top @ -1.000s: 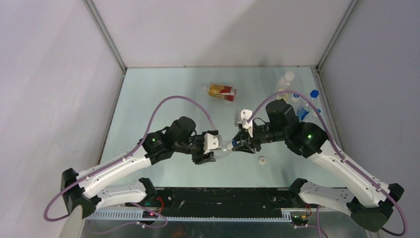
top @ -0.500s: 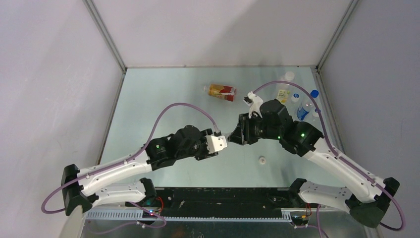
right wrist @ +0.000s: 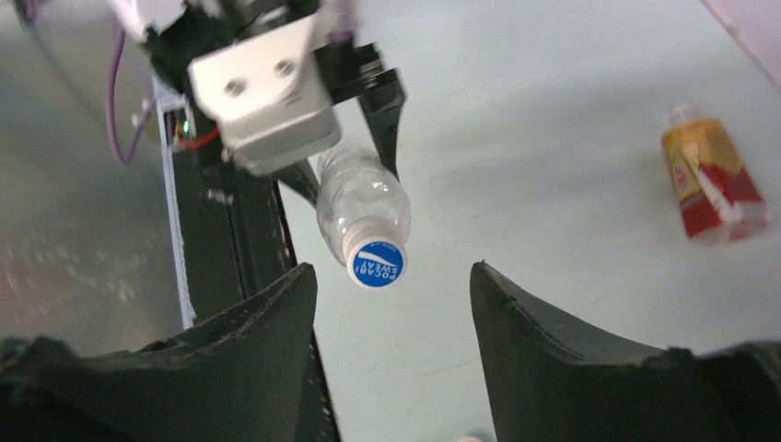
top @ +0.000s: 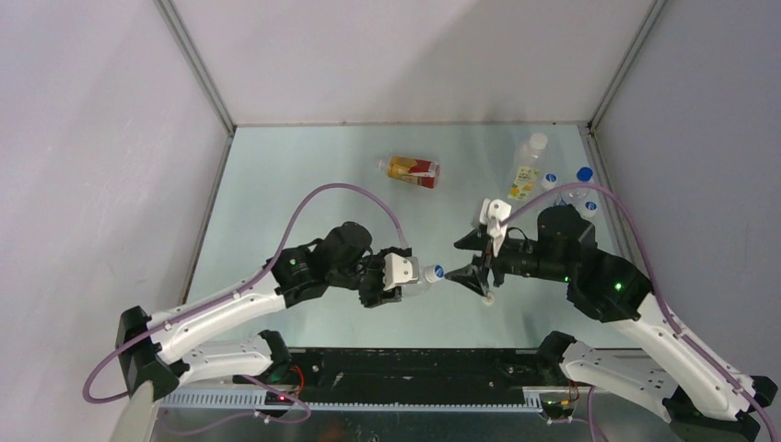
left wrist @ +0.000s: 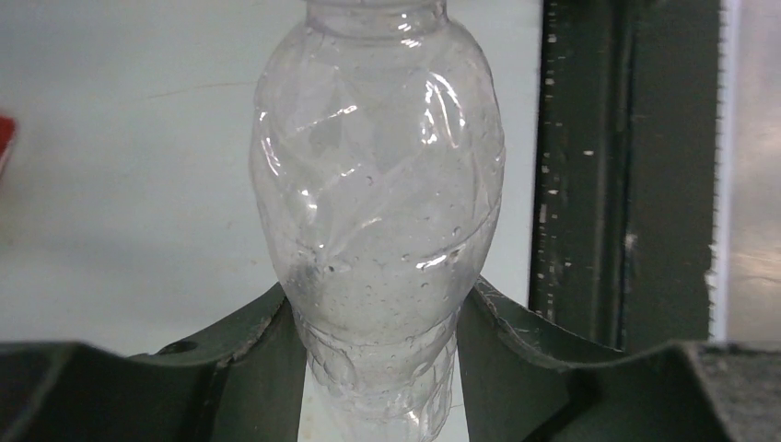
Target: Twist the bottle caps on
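Near centre, capped bottle point(top: 422, 277) clamped in left gripper point(top: 403, 284), right gripper point(top: 467, 265) just apart

The clear bottle point(left wrist: 378, 212) carries a swirled, faceted pattern; its blue cap point(right wrist: 378, 265) has white lettering. The amber bottle point(right wrist: 714, 184) wears a red-orange label. The desk point(top: 304, 184) is pale grey-green, and the loose cap point(top: 487, 297) on it looks white.
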Motion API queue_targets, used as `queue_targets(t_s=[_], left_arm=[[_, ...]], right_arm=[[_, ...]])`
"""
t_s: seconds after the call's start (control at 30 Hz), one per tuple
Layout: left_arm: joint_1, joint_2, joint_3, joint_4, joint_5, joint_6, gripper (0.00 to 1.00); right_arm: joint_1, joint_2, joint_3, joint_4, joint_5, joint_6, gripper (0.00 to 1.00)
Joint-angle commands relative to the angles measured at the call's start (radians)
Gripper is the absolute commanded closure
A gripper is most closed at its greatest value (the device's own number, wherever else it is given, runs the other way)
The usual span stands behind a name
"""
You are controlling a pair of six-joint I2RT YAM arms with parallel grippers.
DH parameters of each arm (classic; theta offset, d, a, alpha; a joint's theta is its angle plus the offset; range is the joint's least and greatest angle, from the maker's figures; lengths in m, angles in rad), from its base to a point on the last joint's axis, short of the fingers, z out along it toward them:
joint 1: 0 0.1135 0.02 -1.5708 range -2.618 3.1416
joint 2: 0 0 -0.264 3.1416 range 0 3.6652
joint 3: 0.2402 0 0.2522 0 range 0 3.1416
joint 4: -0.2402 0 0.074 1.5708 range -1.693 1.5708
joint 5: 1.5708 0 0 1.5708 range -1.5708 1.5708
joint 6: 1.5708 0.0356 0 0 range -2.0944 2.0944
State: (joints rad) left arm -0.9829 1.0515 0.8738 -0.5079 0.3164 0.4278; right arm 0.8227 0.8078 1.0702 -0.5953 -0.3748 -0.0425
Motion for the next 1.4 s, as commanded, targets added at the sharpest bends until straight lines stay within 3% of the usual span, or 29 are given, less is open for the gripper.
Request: queue_targets(t_s=[0.0,0.17,0.57,0.67,0.8,0.93,0.97,1.0,1.1,1.17,1.2,1.27,1.37], left_arm=[[0.006,0.008,0.059,-0.033,0.154,0.037,0.83],[0.006,0.016,0.075,-0.035,0.179,0.041,0.83],[0.006,0.021,0.087,-0.031,0.19,0.037,0.83],[0.006,0.022,0.093,-0.032,0.191,0.039,0.83],[0.006,0.021,0.096,-0.029,0.184,0.038,0.83],[0.002,0.007,0.083,0.004,0.12,0.022,0.83],[-0.004,-0.012,0.076,0.039,0.069,0.018,0.83],[-0.008,-0.021,0.056,0.062,-0.001,0.004,0.83],[-0.059,-0.072,0.018,0.171,-0.194,0.001,0.82],[-0.121,-0.096,-0.013,0.238,-0.39,0.029,0.82],[-0.148,-0.104,-0.043,0.27,-0.54,0.056,0.82],[-0.23,-0.116,-0.08,0.386,-0.709,0.099,0.82],[-0.268,-0.095,-0.106,0.444,-0.874,0.139,0.83]], right_arm=[[0.004,-0.009,-0.008,-0.075,-0.174,-0.372,0.36],[0.003,0.002,-0.007,-0.124,-0.252,-0.543,0.36],[0.018,0.068,-0.008,-0.091,-0.344,-0.577,0.43],[0.019,0.081,-0.008,-0.082,-0.345,-0.569,0.48],[0.019,0.095,-0.008,-0.067,-0.335,-0.53,0.63],[0.019,0.11,-0.007,-0.013,-0.273,-0.358,0.96],[0.019,0.114,-0.008,0.012,-0.214,-0.239,1.0],[0.017,0.115,-0.008,0.024,-0.173,-0.174,1.0],[0.001,0.116,-0.008,0.062,0.057,0.233,1.0],[-0.018,0.117,-0.008,0.059,0.151,0.452,1.0],[-0.023,0.117,-0.007,0.052,0.212,0.515,1.0],[-0.027,0.111,-0.014,0.056,0.266,0.697,1.0],[-0.04,0.088,-0.048,0.102,0.279,0.791,1.0]])
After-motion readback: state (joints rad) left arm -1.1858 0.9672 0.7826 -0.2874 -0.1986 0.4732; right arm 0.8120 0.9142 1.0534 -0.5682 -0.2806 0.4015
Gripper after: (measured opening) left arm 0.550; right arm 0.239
